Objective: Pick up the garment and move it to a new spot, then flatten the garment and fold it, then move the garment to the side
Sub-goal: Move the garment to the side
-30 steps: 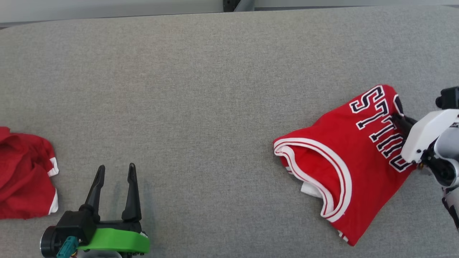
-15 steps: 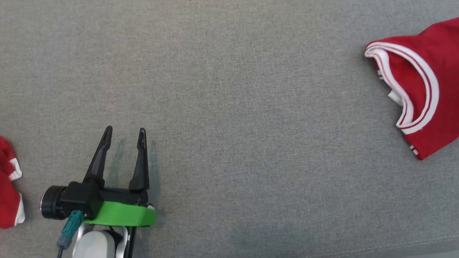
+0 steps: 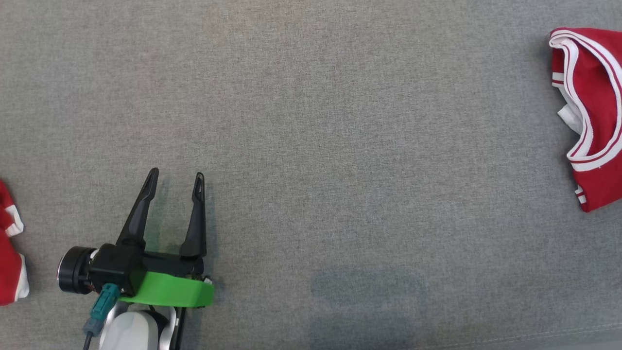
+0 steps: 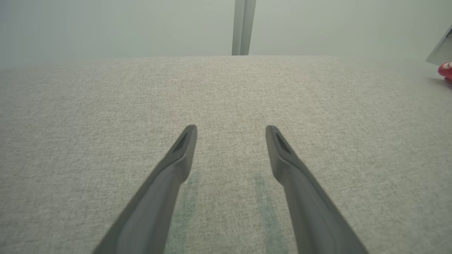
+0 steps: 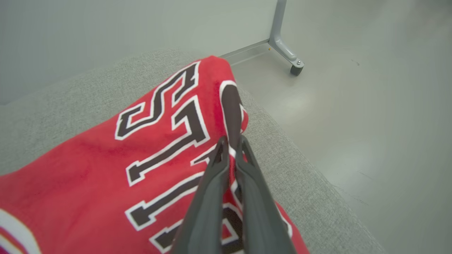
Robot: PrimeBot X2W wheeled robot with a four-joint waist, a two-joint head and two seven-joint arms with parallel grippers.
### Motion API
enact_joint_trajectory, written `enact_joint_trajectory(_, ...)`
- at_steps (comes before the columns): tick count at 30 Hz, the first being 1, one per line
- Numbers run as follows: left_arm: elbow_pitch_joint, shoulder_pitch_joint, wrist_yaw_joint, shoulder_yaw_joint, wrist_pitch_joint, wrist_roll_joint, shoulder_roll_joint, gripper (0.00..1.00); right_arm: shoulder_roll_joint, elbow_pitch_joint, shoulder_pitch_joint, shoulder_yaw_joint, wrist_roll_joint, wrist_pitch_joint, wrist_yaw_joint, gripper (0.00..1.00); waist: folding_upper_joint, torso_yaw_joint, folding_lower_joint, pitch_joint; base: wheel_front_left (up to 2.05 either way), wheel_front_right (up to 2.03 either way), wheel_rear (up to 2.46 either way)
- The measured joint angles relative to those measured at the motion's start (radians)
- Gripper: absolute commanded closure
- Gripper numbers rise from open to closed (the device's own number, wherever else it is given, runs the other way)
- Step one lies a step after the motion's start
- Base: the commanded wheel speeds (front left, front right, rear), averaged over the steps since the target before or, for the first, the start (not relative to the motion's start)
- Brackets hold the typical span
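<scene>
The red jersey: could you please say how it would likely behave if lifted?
Probably floppy: the jersey lies in soft layers, so its fold may open. Likely light: thin cloth fits inside the shut right gripper.

The left gripper has two long black fingers, broad at the root and tapering to narrow tips, each with a small slotted recess near its end. They are set in a black block edged by a bright green curved bracket. Beside it are a black cylinder with a silvery rim, a teal connector with a dark cable, and a smooth white forearm shell. The right gripper matches – slim, dark grey, matt.
</scene>
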Motion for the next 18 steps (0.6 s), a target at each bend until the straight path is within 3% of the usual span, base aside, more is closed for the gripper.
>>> enact_joint_trajectory(1,-0.002,0.0,0.0,0.0,0.0,0.0,0.0,0.0,-0.001,0.012,-0.004,-0.008,-0.024,-0.022,0.0,0.92,0.0,0.001,0.0,0.0,0.0,0.0,0.0)
enact_joint_trajectory(3,-0.004,0.001,0.0,-0.001,0.0,0.001,-0.001,0.0,-0.002,0.03,-0.016,-0.014,-0.069,-0.059,0.0,0.0,0.0,0.001,0.0,-0.002,0.0,0.0,0.0)
enact_joint_trajectory(11,-0.001,0.015,-0.001,0.01,0.0,-0.003,-0.005,0.0,0.01,0.057,-0.028,0.028,-0.184,-0.197,0.0,0.0,0.0,-0.008,0.0,-0.039,0.0,0.0,0.0)
enact_joint_trajectory(18,0.028,0.06,0.009,0.029,0.0,-0.034,-0.009,0.0,0.02,-0.044,0.061,0.152,-0.197,-0.344,0.0,0.0,0.0,-0.014,0.0,-0.124,0.0,0.0,0.0)
